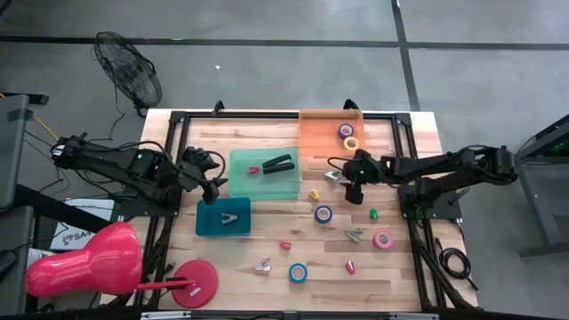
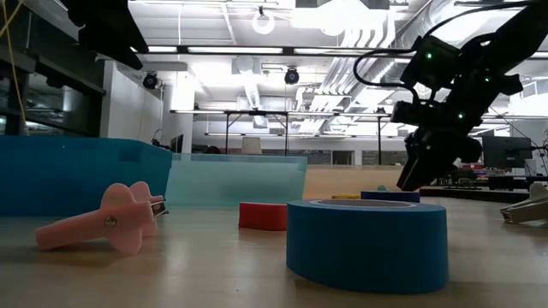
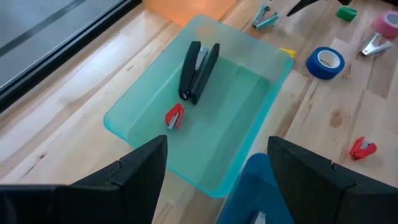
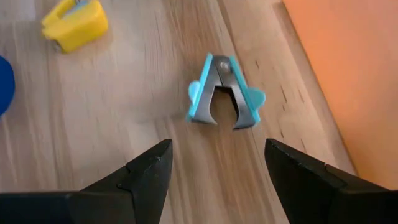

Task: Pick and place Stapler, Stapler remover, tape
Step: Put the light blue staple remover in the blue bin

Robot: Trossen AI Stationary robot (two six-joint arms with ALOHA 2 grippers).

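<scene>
We note the left gripper point(image 1: 212, 185) waiting at the table's left, beside the light green tray point(image 1: 240, 182), fingers spread wide and empty. That tray already holds a black stapler point(image 1: 279, 163) and a small red stapler remover point(image 1: 253, 169). The dark teal tray point(image 1: 206, 228) below it holds a pale remover point(image 1: 228, 220).

At centre, loose on the wood: a blue tape roll point(image 1: 298, 272), a second blue roll point(image 1: 324, 213), and further right a pink roll point(image 1: 383, 239). The orange tray point(image 1: 313, 133) holds purple tape point(image 1: 345, 131) and yellow tape point(image 1: 351, 142).

The right gripper point(image 1: 354, 191) hovers above the light blue stapler remover point(image 4: 225, 92), which lies flat just beside the orange tray, untouched. Its fingers stand wide, nothing held.

We judge the step in hand to be picking this remover. To do it well: centre the remover between the fingers, descend straight, close across its two blue wings rather than the metal claws, and keep clear of the tray edge.
</scene>
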